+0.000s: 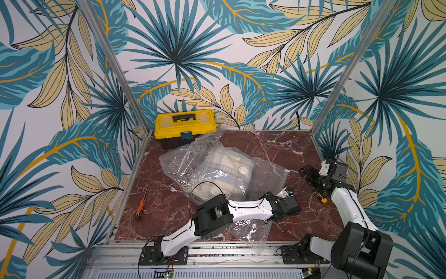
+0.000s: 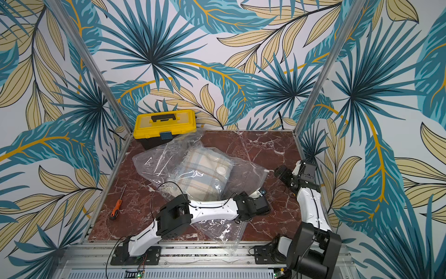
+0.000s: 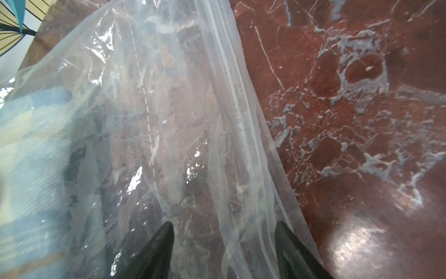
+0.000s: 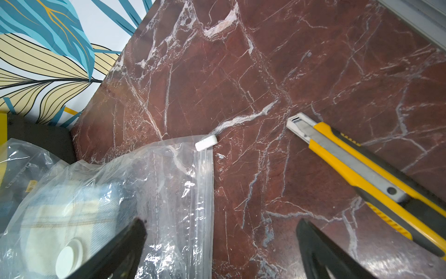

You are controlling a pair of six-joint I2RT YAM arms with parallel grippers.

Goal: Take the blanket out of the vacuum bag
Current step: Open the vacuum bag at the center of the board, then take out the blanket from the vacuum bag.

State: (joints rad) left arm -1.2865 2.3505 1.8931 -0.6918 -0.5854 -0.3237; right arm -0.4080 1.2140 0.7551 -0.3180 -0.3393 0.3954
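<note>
Clear plastic — the vacuum bag [image 1: 183,166] sprawled on the marble table [image 1: 277,149], one corner against the yellow toolbox [image 1: 184,125], checked blanket [image 1: 226,164] inside it. Left gripper [image 3: 224,227] sat at the zip edge [image 3: 241,120] farthest from the toolbox, jaws apart astride the strip, pinching nothing. Right gripper [image 4: 220,224] — spread wide, empty — hovered by the white slider clip [image 4: 206,143] at that same edge.

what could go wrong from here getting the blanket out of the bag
The left pincer stands open at the zip-seal edge; the slick plastic may slip from it.
The vacuum bag overhangs the table at the front, so tugging the blanket may drag it off.
The open right pincer may knock the utility knife nearby.
</note>
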